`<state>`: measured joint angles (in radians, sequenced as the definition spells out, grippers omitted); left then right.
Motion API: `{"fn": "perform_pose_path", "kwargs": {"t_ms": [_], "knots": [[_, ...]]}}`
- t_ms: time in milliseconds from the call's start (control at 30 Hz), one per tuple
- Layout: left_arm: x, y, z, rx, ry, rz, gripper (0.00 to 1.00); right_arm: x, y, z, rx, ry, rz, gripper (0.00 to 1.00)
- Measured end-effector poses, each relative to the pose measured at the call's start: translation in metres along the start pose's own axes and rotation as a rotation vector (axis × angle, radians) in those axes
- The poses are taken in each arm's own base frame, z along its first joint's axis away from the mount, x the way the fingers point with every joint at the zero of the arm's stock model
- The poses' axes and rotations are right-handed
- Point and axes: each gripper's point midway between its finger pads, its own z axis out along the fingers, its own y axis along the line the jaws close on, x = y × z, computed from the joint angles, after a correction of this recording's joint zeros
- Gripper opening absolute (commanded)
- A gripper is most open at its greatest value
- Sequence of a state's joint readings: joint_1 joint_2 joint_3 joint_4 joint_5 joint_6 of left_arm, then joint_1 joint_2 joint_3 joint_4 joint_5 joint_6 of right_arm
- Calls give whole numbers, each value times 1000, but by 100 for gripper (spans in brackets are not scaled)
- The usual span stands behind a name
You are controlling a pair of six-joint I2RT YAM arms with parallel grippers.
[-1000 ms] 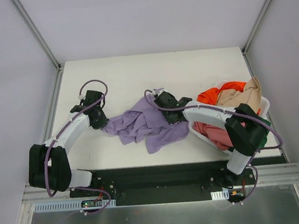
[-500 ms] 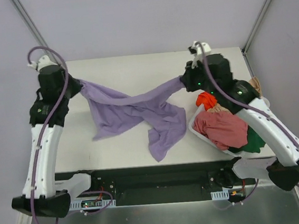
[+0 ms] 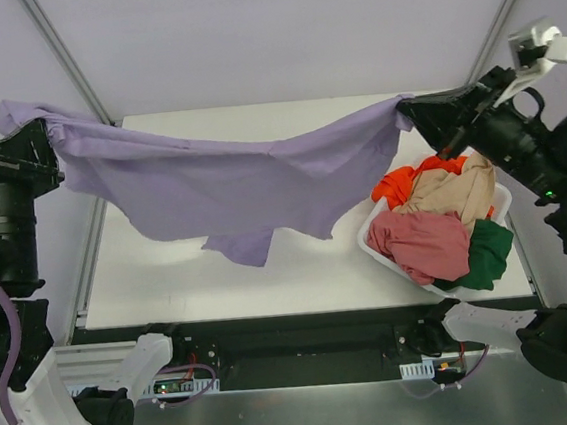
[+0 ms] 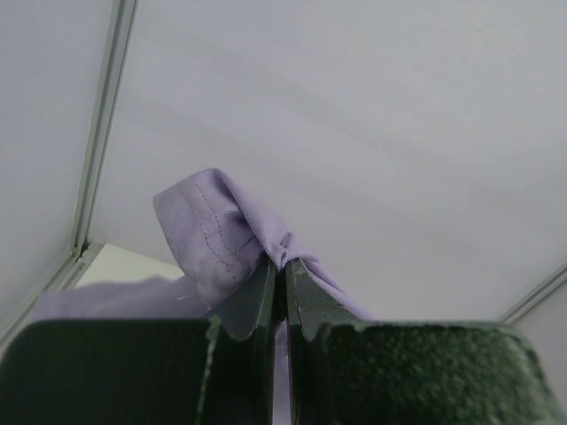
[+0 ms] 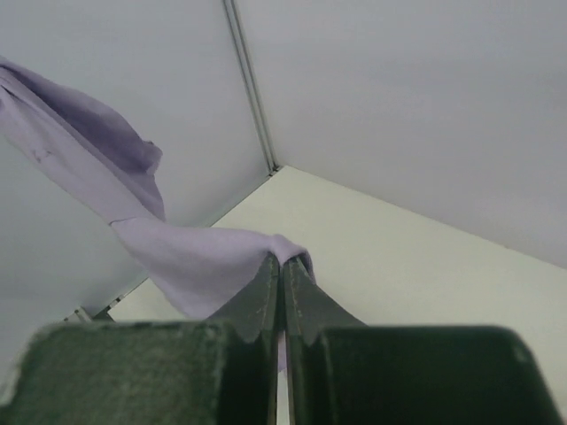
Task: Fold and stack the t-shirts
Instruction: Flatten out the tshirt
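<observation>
You have five shirts in view. One lavender shirt (image 3: 230, 177) hangs in the air, spanning 9 to 2 o'clock over the table (image 3: 299, 271). Four more are piled at 4 o'clock: one orange-red shirt (image 3: 399, 181), one beige shirt (image 3: 455, 196), one pink shirt (image 3: 422, 241), one green shirt (image 3: 485, 253). One basket (image 3: 371, 241) holds those four. Two grippers: left gripper (image 4: 279, 266) and right gripper (image 5: 282, 264), each clamped on one edge of the lavender shirt. One table.

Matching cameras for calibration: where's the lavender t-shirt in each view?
Top external: lavender purple cloth t-shirt stretched mid-air across the upper middle.
Left wrist: shirt bunched left of centre, pinched in the fingers.
Right wrist: shirt on the left, ending in the fingers.
Shared landmark: white table.
</observation>
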<state>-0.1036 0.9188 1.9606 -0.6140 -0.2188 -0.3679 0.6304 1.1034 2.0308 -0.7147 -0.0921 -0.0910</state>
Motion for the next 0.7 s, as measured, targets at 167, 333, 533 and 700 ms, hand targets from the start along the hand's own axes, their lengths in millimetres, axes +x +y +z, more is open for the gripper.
{"fn": "perform_pose_path", "kwargs": {"t_ms": [167,333,533,700], "knots": [[-14,-14,-12,73,-14,14,0,-34,13,-21,-43,-76,-28,0],[-9,-20,-4,100,12,37,0,-48,1,-12,20,-108,-68,0],[41,-13,71,39,141,107,0,-28,-70,65,279,-43,-116,0],[120,5,176,-41,296,192,0,15,-154,157,431,37,-123,0]]}}
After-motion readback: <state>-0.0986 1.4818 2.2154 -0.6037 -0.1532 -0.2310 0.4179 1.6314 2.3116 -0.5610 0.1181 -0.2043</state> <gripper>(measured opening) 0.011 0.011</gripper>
